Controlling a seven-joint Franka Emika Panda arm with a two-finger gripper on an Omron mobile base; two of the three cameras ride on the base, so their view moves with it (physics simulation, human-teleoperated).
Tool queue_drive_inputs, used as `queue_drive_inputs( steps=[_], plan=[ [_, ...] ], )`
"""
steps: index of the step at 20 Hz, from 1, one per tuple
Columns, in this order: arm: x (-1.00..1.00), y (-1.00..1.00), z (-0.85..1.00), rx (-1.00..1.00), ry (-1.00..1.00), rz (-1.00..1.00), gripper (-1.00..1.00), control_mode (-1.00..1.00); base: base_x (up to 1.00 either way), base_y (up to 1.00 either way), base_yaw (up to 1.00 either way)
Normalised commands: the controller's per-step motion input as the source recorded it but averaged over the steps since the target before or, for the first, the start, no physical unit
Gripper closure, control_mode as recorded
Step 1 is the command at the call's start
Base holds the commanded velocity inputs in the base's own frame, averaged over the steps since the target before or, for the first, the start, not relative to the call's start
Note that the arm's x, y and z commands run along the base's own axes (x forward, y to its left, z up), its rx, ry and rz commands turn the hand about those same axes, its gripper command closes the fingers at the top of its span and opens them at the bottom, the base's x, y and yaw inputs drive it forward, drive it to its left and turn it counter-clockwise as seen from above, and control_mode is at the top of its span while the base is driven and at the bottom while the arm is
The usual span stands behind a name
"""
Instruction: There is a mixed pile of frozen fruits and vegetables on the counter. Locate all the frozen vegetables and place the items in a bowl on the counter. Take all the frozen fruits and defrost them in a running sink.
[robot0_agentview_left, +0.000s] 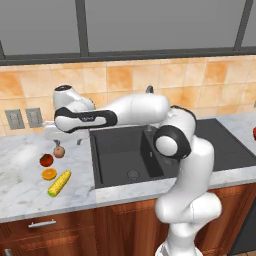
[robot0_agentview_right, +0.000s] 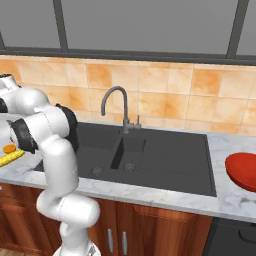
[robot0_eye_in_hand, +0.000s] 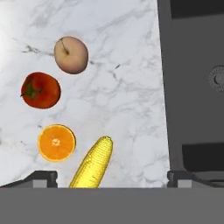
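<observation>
1. The counter, a white-grey marble slab on brown wooden cabinets, runs across the whole scene below a tan tiled wall.
2. The sink is a black double basin set into the slab, with a dark grey gooseneck faucet behind it; its larger basin lies nearer the food.
3. The white arm reaches left from the base, over the near-left corner of the sink, and carries the hand above the marble.
4. A red bowl stands on the counter to the right of the sink, well apart from the food.
5. The gripper hangs above the food with its jaws spread wide and nothing between them; its 2 dark tips frame the near end of the corn.
6. The yellow corn cob lies slanted, nearest the counter's front edge.
7. The orange half sits cut face up just beside the cob.
8. The dark red tomato-like ball rests behind the orange.
9. The reddish-tan apple-like ball lies farthest back, near the tomato.
</observation>
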Motion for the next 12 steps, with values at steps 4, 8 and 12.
queue_drive_inputs(
  steps=[4, 8, 12],
  plan=[
    [0.27, 0.62, -0.38, -0.05, 0.03, -0.08, -1.00, -1.00, 0.00, 0.00, 0.00],
    [0.31, 0.53, -0.33, -0.02, 0.01, -0.08, -1.00, -1.00, 0.00, 0.00, 0.00],
    [0.19, 0.15, -0.29, 0.00, -0.02, -0.01, -1.00, -1.00, 0.00, 0.00, 0.00]
  ],
)
